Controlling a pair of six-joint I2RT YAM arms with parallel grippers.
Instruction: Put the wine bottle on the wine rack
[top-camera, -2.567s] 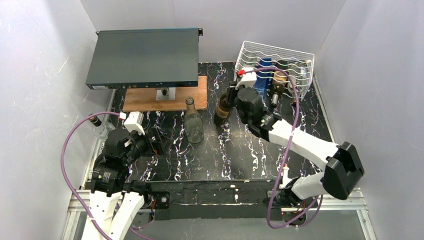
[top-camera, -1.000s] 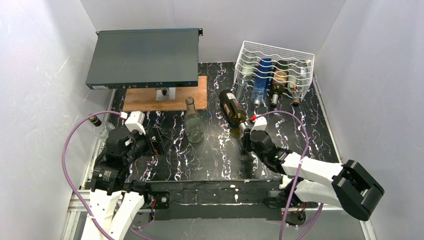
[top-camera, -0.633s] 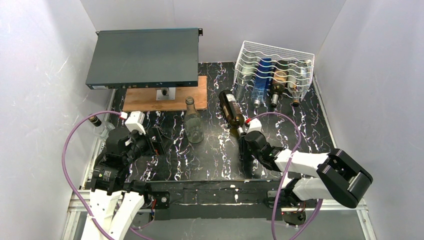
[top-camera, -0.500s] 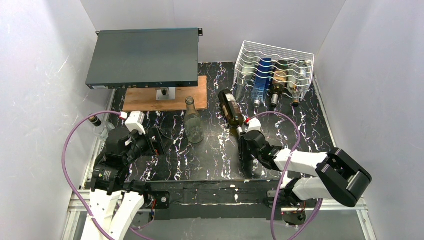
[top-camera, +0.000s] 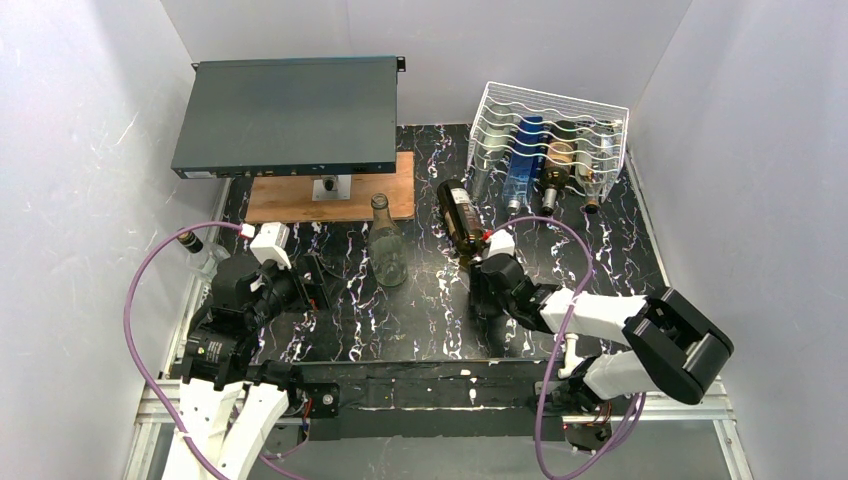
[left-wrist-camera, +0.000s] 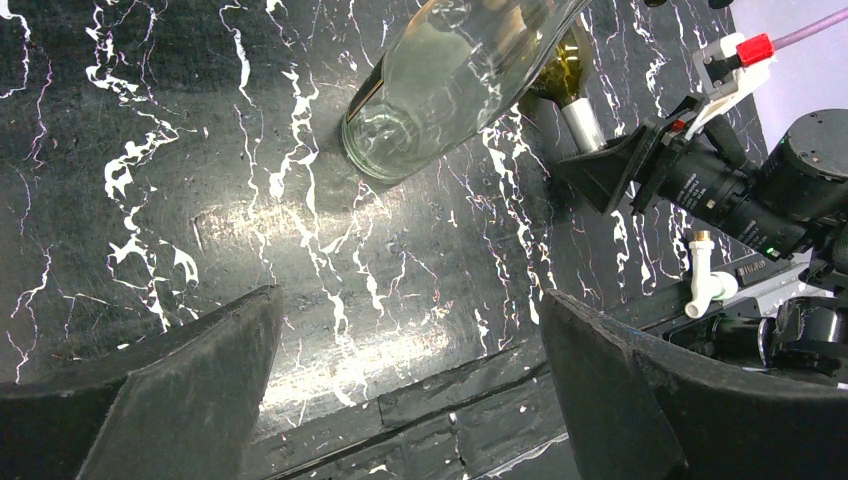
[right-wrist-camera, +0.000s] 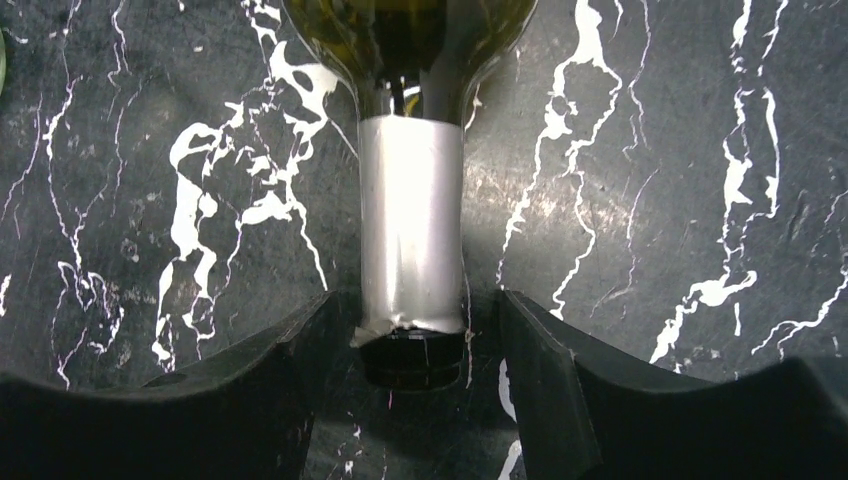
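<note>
1. Lying on the black, white-veined tabletop, the dark green glass wine bottle sat left of and nearer than the white wavy-wire wine rack.
2. Only the right wrist view showed the right gripper spread astride the bottle's smooth silver-foiled neck, gaps either side, clasping nothing.
3. The left gripper gaped wide, empty.

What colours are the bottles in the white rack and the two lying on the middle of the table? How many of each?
Clear bottles: 3
Blue bottle: 1
Dark bottles: 2
Total: 6
</note>
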